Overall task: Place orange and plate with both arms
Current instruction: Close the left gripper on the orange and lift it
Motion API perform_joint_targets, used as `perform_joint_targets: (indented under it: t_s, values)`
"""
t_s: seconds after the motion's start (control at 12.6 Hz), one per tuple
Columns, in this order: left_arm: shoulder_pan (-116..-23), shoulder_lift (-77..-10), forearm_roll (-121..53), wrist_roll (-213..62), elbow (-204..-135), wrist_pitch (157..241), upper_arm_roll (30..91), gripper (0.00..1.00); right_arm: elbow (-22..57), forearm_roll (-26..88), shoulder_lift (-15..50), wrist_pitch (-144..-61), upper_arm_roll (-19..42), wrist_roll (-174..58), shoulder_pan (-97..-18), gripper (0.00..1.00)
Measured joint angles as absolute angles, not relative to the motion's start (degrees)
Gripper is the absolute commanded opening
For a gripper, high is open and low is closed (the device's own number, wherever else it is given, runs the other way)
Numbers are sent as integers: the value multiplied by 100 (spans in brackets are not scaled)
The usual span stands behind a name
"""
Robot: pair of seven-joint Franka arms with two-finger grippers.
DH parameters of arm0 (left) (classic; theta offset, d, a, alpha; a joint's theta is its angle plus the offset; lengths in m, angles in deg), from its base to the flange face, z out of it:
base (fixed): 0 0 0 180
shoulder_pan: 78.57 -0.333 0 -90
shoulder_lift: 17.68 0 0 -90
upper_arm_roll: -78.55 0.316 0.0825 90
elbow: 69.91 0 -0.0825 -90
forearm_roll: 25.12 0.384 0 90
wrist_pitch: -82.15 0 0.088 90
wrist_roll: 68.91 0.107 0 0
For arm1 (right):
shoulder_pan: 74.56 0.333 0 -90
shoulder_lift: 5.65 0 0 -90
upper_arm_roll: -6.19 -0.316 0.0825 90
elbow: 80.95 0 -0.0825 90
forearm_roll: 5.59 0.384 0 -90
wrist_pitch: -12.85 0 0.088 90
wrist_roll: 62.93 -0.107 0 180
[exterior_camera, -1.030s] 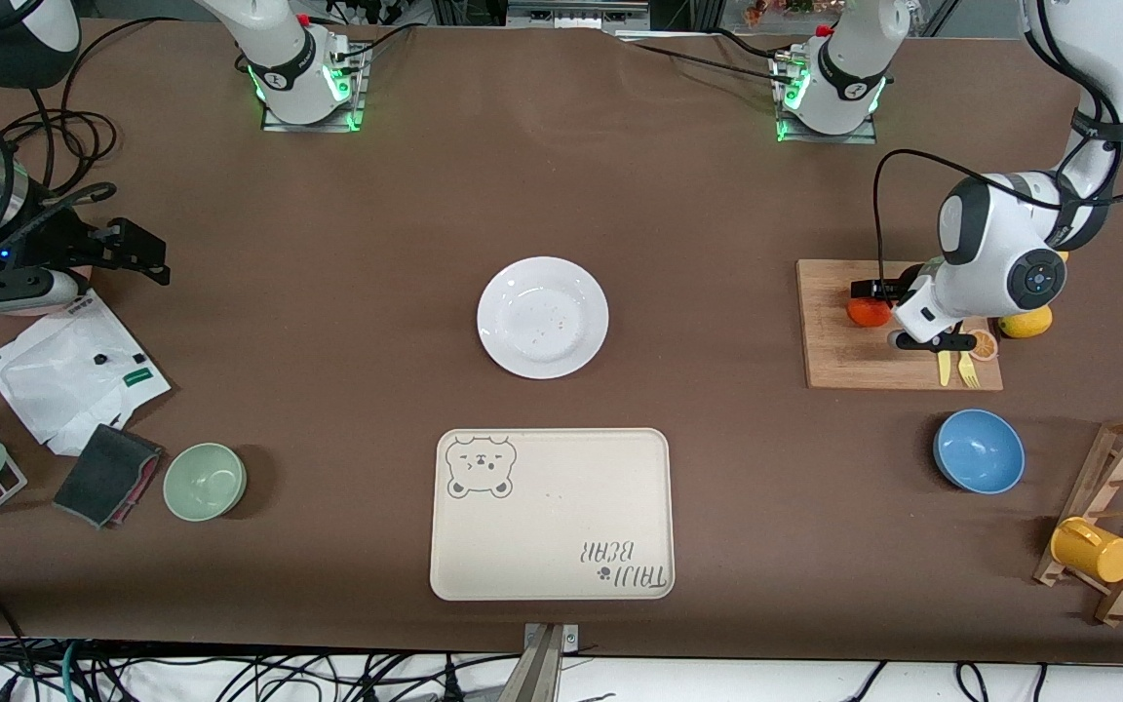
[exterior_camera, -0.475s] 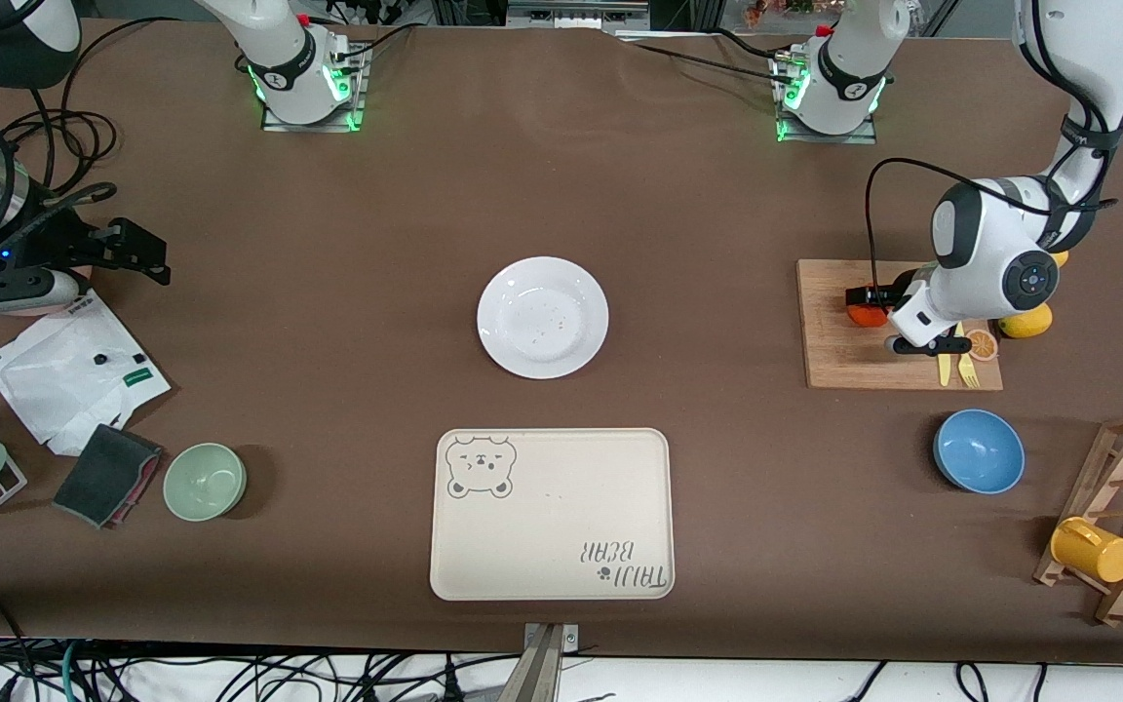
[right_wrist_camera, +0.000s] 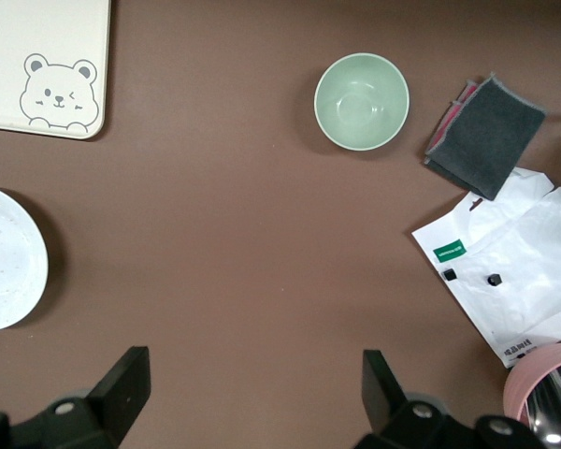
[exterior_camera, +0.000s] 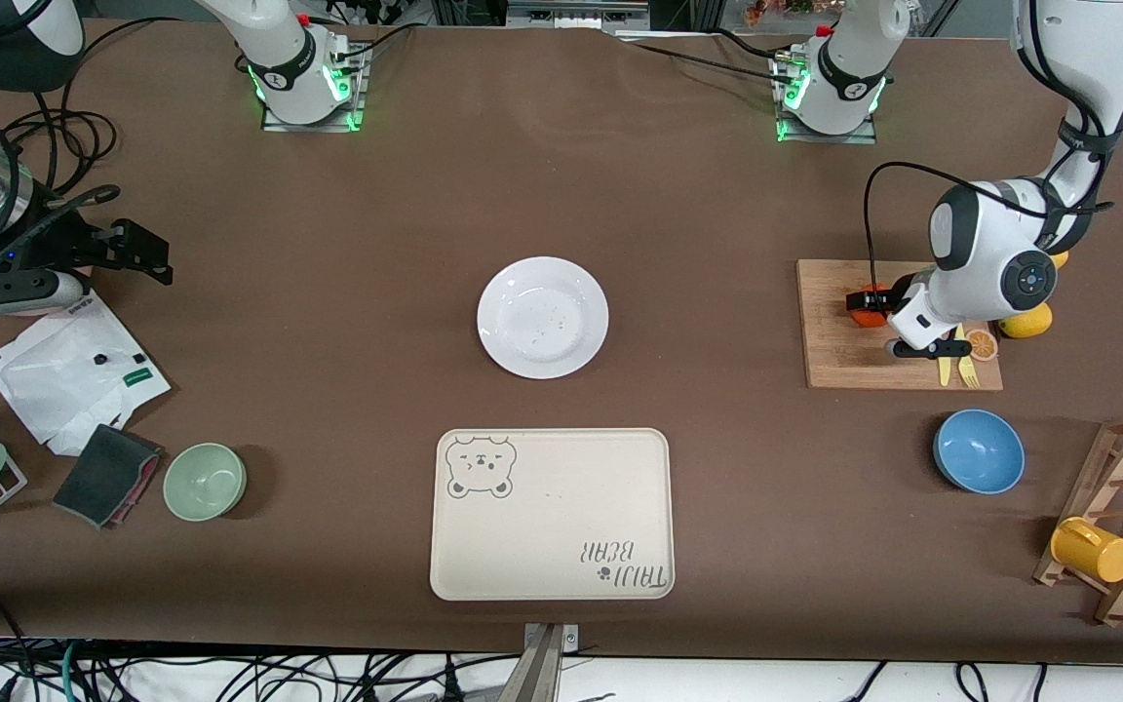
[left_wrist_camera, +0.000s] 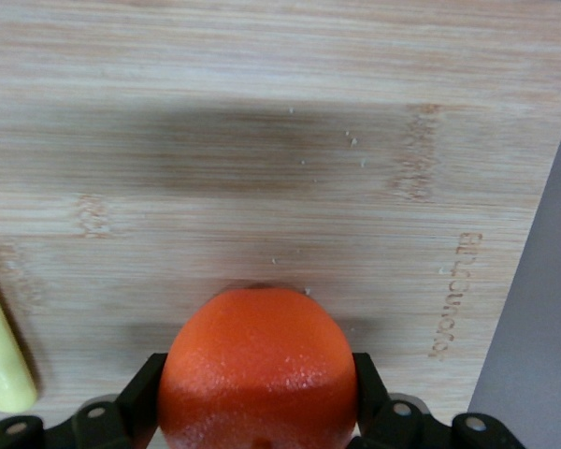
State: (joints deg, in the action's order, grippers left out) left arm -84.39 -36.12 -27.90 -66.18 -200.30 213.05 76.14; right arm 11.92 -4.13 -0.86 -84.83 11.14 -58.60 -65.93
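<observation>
The red-orange orange (exterior_camera: 871, 315) sits on the wooden cutting board (exterior_camera: 839, 361) at the left arm's end of the table. My left gripper (exterior_camera: 875, 310) is down at the board and shut on it. In the left wrist view the orange (left_wrist_camera: 258, 365) fills the gap, with a black finger (left_wrist_camera: 142, 398) pressed against each side. The white plate (exterior_camera: 495, 317) lies alone at the table's middle, and its edge also shows in the right wrist view (right_wrist_camera: 5, 257). My right gripper (right_wrist_camera: 252, 393) waits open over bare table at the right arm's end (exterior_camera: 144, 255), holding nothing.
On the board lie an orange slice (exterior_camera: 984, 343) and a yellow fork and knife (exterior_camera: 956, 369), and beside it a lemon. A blue bowl (exterior_camera: 979, 450), the beige bear tray (exterior_camera: 552, 512) and a green bowl (exterior_camera: 204, 481) lie nearer the front camera. A white bag (exterior_camera: 74, 375) lies near the right gripper.
The left gripper's fingers closed from wide open onto the orange, and the hand settled slightly over the board. The right arm stayed still.
</observation>
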Motion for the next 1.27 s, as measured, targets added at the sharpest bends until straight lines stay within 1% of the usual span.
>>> perform_joint_targets:
  t_s: [0.08,0.16,0.32,0.4,0.48,0.63,0.79,0.95,1.27]
  values:
    - [-8439,-3612,-2790,-6618,-20029,21305,7614,39,1194,-413,-86,-8483,1115,-5860,-6593,100]
    - [-8439,-3612,-2790,-6618,-20029,21305,7614,36,1194,-413,-86,-8482,1115,-5860,-6593,100]
    - [-8439,-3610,-2790,-6622,-20009,21313,7614,34,1195,-413,-86,-8481,1117,-5860,-6595,100]
    - [-8438,-3597,-2790,-6623,-19964,21318,7610,25,1196,-413,-86,-8480,1119,-5860,-6595,100]
    - [-8430,-3569,-2790,-6626,-19882,21290,7604,19,1196,-413,-86,-8480,1120,-5860,-6595,100]
    - [-8394,-3502,-2794,-6716,-19536,20982,7531,19,1196,-413,-86,-8480,1120,-5860,-6595,100]
    - [-8352,-3455,-2799,-7032,-19026,20435,7347,19,1196,-413,-86,-8479,1120,-5860,-6595,100]
    - [-8321,-3434,-2802,-7572,-18593,20017,7005,19,1196,-413,-86,-8478,1120,-5860,-6596,100]
    - [-8218,-3454,-2943,-8738,-18219,19913,6108,19,1207,-413,-86,-8475,1121,-5860,-6596,100]
